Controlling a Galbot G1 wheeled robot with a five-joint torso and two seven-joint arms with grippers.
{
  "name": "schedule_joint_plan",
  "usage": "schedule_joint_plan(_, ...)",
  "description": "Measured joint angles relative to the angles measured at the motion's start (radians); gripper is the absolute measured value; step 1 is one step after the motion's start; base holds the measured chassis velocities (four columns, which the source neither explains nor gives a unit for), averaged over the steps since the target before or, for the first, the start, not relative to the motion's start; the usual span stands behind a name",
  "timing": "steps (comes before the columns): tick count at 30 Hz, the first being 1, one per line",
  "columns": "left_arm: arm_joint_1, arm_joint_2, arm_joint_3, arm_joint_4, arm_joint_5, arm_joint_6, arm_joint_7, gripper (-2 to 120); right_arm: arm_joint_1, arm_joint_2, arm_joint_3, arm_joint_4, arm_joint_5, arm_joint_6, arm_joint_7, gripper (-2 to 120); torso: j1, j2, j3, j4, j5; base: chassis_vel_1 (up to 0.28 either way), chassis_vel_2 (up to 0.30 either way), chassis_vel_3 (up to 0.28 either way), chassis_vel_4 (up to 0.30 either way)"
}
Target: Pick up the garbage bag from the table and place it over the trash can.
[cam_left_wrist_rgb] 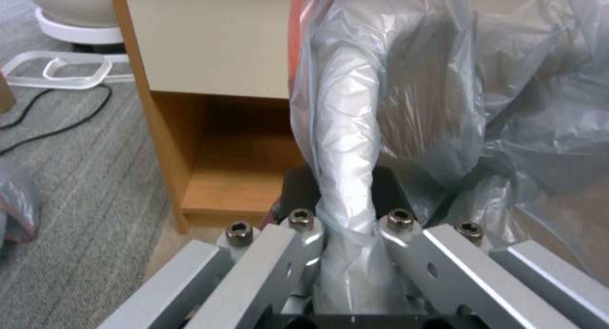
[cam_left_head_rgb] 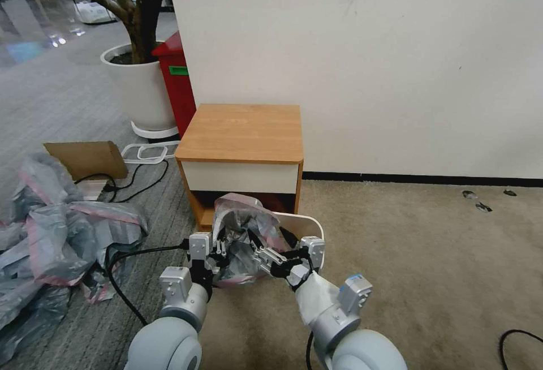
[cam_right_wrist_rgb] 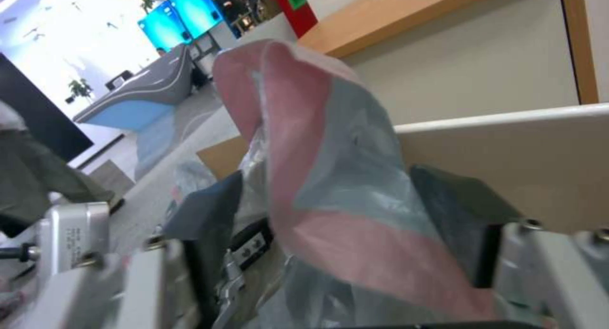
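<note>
Garbage bag [cam_left_head_rgb: 244,234] bunched over trash can [cam_left_head_rgb: 308,224] on beige carpet [cam_left_head_rgb: 430,268] before table [cam_left_head_rgb: 243,132]; left gripper [cam_left_head_rgb: 218,254] clamped on it and right gripper [cam_left_head_rgb: 266,258] closing on it

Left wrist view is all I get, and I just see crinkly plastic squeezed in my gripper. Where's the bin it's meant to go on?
Observer: The trash can stands on the floor right in front of the table, and the garbage bag is bunched above its opening.
Operator: Is my other arm helping?
Observer: Yes. The right gripper is closing on the bag's pink rim band, close beside the left gripper.
Operator: Is the bag on the bin already?
Observer: Not yet. The can's far rim is bare, with no plastic folded over it.
</note>
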Motion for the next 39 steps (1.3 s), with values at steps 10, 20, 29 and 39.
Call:
schedule_joint_plan(10,-0.002,-0.008,0.002,-0.012,-0.080,0.025,-0.025,5,0.005,-0.001,0.007,-0.025,-0.034,0.029,-0.012,30,0.000,0.000,0.000,0.0000,0.0000,0.000,0.000,0.000,0.000)
schedule_joint_plan(20,0.000,-0.010,0.003,-0.015,-0.090,0.033,-0.028,5,0.023,-0.019,0.059,0.001,0.002,0.017,-0.005,0,0.000,0.000,0.000,-0.0001,0.0000,0.000,0.000,0.000,0.000)
schedule_joint_plan(29,0.009,-0.019,0.016,-0.018,-0.086,0.035,-0.021,5,0.129,-0.096,0.130,0.043,0.144,-0.060,0.074,0,0.000,0.000,0.000,0.0000,0.0001,0.000,0.000,0.000,0.000)
schedule_joint_plan(39,0.036,-0.026,0.013,-0.034,-0.067,0.033,0.016,5,0.245,-0.168,0.177,0.044,0.257,-0.145,0.197,0,0.000,0.000,0.000,0.0000,0.0001,0.000,0.000,0.000,0.000)
